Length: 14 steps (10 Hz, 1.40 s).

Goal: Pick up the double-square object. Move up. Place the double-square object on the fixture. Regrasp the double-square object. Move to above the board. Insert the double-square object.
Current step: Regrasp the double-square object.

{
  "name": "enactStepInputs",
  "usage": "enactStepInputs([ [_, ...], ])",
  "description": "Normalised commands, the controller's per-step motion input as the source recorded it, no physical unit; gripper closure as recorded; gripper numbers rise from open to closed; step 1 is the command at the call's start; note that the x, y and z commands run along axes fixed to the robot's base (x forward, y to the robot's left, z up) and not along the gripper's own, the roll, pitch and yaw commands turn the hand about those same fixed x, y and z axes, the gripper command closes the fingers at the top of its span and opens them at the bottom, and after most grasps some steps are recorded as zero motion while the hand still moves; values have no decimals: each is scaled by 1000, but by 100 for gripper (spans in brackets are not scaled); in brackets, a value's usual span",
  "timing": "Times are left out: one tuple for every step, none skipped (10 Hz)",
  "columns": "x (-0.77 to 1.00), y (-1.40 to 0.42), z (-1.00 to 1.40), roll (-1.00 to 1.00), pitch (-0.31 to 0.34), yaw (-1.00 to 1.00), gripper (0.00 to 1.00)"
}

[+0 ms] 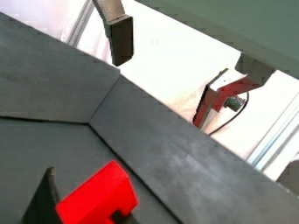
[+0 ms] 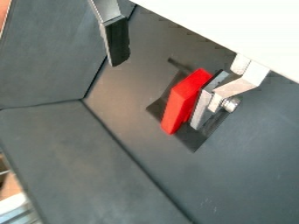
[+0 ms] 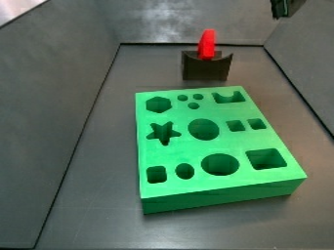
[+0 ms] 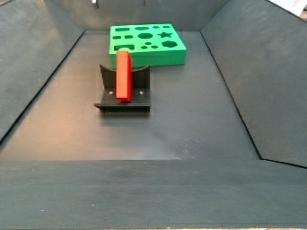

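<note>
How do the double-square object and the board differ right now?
The double-square object is red, small and slim; the board is green, wide and thick. The object stands on the fixture; the board lies flat on the floor. The object is solid; the board has cut-outs. The gripper, jaws open, touches neither.

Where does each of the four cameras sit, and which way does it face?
Wrist view: on the arm, looking down past the open pincer at the red block; both fingers show.
Wrist view: on the arm, looking down at the red block; both fingers show.
Side view: beyond the green board, facing the fixture; the pincer shows only at the upper edge.
Side view: opposite end, fixture near, board behind; no robot part clear.
Shared: every view shows the red block.
</note>
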Motion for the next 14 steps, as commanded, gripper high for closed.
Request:
enactStepInputs([
  [87, -26, -4, 292, 103, 191, 0],
  [78, -29, -2, 213, 67, 198, 0],
  [31, 75, -1000, 128, -56, 41, 0],
  [33, 76, -1000, 115, -75, 31, 0],
  [41, 71, -1000, 85, -98, 13, 0],
  [43, 67, -1000, 60, -101, 0, 0],
  [45, 67, -1000, 53, -98, -15, 0],
  [47, 65, -1000, 53, -95, -27, 0],
  [52, 62, -1000, 48, -83, -41, 0],
  [56, 58, -1000, 47, -69, -45, 0],
  [60, 52, -1000, 52, -55, -49, 0],
  [71, 46, -1000, 54, -34, -46, 0],
  [74, 35, -872, 53, -15, -41, 0],
  [78, 21, -710, 52, -1, -32, 0],
])
